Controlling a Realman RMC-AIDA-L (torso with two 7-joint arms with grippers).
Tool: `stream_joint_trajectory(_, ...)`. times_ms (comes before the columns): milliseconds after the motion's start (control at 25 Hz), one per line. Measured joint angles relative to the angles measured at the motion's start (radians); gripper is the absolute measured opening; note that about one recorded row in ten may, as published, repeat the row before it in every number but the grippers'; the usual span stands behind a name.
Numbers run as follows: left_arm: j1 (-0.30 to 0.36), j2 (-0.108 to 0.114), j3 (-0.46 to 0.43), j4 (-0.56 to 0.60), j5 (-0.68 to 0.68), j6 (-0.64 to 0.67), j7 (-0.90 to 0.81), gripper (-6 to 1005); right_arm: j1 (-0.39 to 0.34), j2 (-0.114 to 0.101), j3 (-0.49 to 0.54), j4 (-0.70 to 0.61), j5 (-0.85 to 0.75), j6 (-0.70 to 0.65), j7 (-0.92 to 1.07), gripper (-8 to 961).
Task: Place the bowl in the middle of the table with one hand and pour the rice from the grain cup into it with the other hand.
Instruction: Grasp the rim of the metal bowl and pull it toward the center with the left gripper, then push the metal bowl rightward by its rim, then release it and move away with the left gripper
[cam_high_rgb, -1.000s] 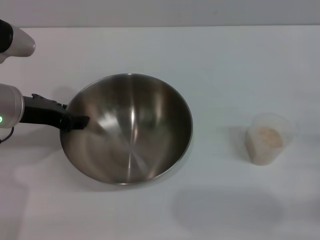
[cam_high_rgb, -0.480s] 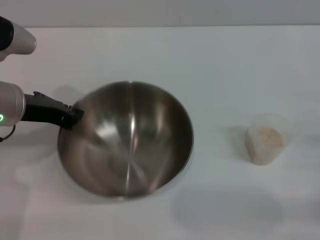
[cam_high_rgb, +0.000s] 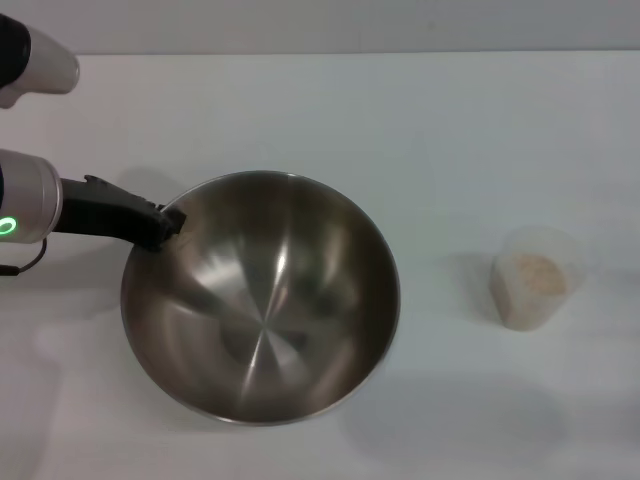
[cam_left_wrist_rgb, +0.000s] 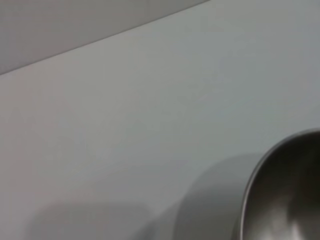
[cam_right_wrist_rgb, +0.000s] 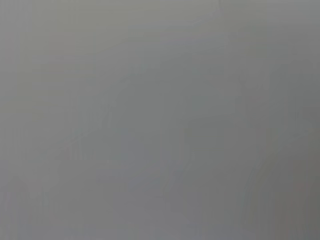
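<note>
The steel bowl (cam_high_rgb: 262, 296) is in the head view, left of the middle of the white table (cam_high_rgb: 420, 130), tilted with its far left rim raised. My left gripper (cam_high_rgb: 168, 224) comes in from the left and is shut on that rim. Part of the bowl's rim also shows in the left wrist view (cam_left_wrist_rgb: 285, 195). The grain cup (cam_high_rgb: 535, 276) stands upright at the right, with rice (cam_high_rgb: 534, 270) inside. My right gripper is out of view; its wrist view shows only plain grey.
The table's far edge (cam_high_rgb: 320, 52) runs across the back. A soft shadow lies on the table (cam_high_rgb: 450, 415) in front, between bowl and cup.
The left gripper has carried the bowl a little to the right and toward me, and the bowl now tilts more. The cup has not moved.
</note>
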Motion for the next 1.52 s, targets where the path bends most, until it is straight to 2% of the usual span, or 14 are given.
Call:
stream_joint_trajectory(240, -0.048, 0.001, -0.072, 0.030, -0.050, -0.057, -0.006, 47, 0.001, 0.000, -0.001, -0.001, 0.000, 0.002, 0.000, 839)
stream_joint_trajectory(440, -0.082, 0.001, -0.096, 0.063, -0.058, -0.062, -0.006, 42, 0.004, 0.000, -0.001, -0.003, 0.000, 0.006, 0.001, 838)
stream_joint_trajectory(800, -0.235, 0.003, -0.164, 0.227, -0.071, -0.088, 0.029, 52, 0.009, -0.002, -0.001, -0.006, 0.000, 0.009, 0.002, 838)
stream_joint_trajectory(1080, -0.355, 0.003, -0.225, 0.390, -0.105, -0.050, 0.091, 59, 0.010, -0.002, -0.001, -0.006, 0.000, 0.013, 0.001, 838)
stream_joint_trajectory(1520, -0.397, 0.005, -0.226, 0.485, -0.093, 0.082, 0.104, 70, 0.015, -0.002, -0.001, -0.007, 0.000, 0.021, 0.001, 840)
